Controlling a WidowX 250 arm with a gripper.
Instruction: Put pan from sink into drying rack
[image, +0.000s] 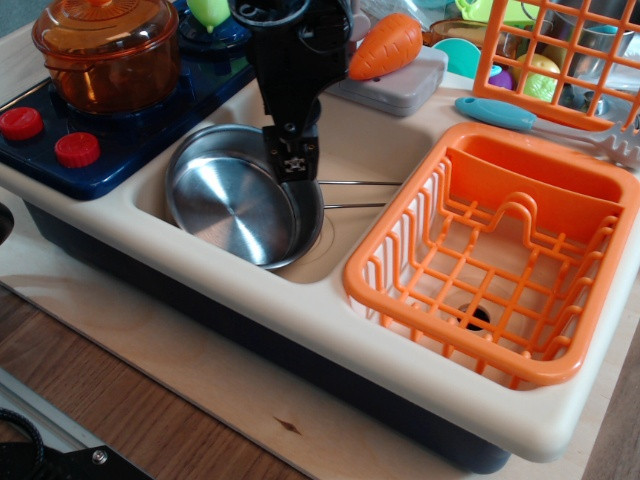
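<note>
The shiny steel pan (235, 205) lies flat in the cream sink (370, 150), filling its left part. Its thin wire loop handle (360, 193) points right toward the drying rack. The orange drying rack (400, 300) sits in the right basin and holds nothing. My black gripper (296, 165) comes down from the top, its tip at the pan's right rim where the handle joins. I see the jaws edge-on, one finger hiding the other, so I cannot tell whether they are open or shut.
An amber lidded pot (105, 50) stands on the blue stove with red knobs (77, 149) at the left. A toy carrot (385, 45) lies on a grey block behind the sink. A blue-handled utensil (500, 113) and an orange lattice panel (560, 50) are at the back right.
</note>
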